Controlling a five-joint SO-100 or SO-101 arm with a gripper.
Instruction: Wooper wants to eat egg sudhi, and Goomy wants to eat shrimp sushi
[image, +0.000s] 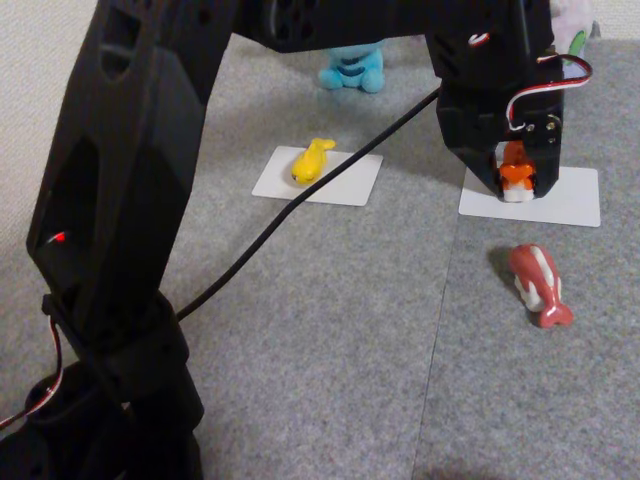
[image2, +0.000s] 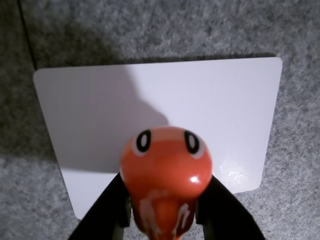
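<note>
Shrimp sushi (image2: 166, 175) sits pinched in your hand (image: 516, 180) over the right white card (image: 575, 200) — whether it touches, you cannot tell. Egg sushi (image: 312, 160) lies on the left card (image: 350, 185), with Wooper (image: 352, 66) behind it — Goomy (image: 572, 25) peeks out top right.

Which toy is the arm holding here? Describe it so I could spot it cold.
In the fixed view, find the right-hand white card. Above a spot just left of its middle the end effector grips the shrimp sushi: bright orange on a white block, unlike the red-pink striped toy lying on the carpet nearby.
</note>
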